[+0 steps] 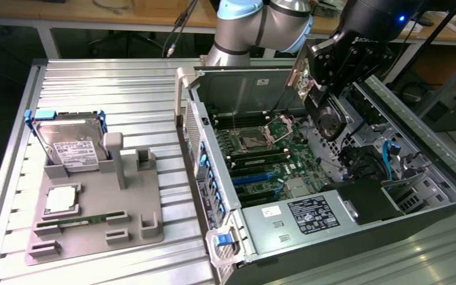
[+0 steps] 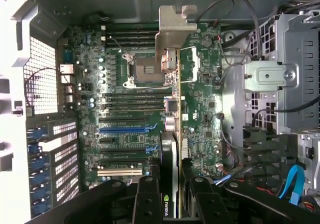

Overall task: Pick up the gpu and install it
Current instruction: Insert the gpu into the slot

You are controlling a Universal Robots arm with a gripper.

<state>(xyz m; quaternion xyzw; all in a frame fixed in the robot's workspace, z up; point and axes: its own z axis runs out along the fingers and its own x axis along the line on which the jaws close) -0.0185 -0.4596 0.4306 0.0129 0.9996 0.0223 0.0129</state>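
As it hangs above the green motherboard (image 2: 120,104), the black hand (image 2: 170,186) grips the thin gpu (image 2: 170,149) edge-on.
Silvery bent bracket (image 2: 172,29), dark flat board.

Finding one: my pincer (image 2: 169,180) grips the gpu (image 2: 168,149), yet the card's near end and my finger bases are cut off by the wrist view's edge. The card shows edge-on, so I cannot inspect its faces.

Finding two, exterior view: my wrist hides part of the case. The hard drive (image 1: 71,145) label print is too small to read.
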